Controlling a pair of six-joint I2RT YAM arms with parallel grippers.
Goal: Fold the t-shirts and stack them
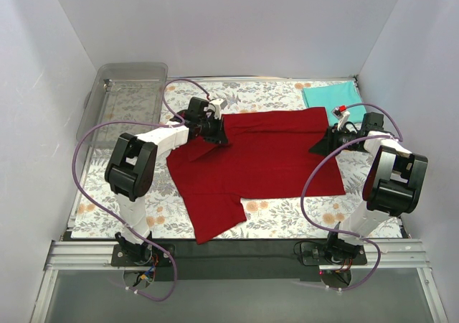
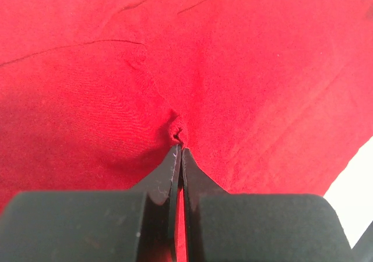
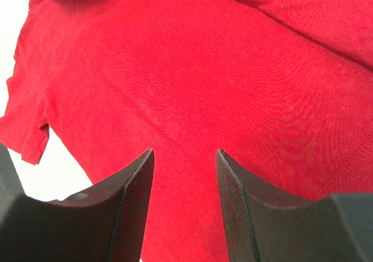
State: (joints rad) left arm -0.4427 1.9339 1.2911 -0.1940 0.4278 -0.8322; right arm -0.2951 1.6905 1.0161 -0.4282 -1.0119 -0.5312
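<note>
Left end effector (image 2: 179, 150) is clamped tight, pinching a small pucker of the dark red t-shirt (image 1: 265, 158) at its far-left part. Right end effector (image 3: 185, 157) stands partly open over that shirt's right edge, gripping nothing. Folded teal t-shirt (image 1: 331, 93) lies just beside the dark red t-shirt's far right corner.

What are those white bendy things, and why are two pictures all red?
Those are two robot arms at a table with a flowery cloth. One camera looks down from above; the other two sit on the wrists, so close that the dark red t-shirt fills them. The left gripper is shut, pinching a bunch of that shirt. The right gripper is open over its other side, holding nothing. A folded teal t-shirt lies in the far right corner, a clear plastic tray in the far left.
</note>
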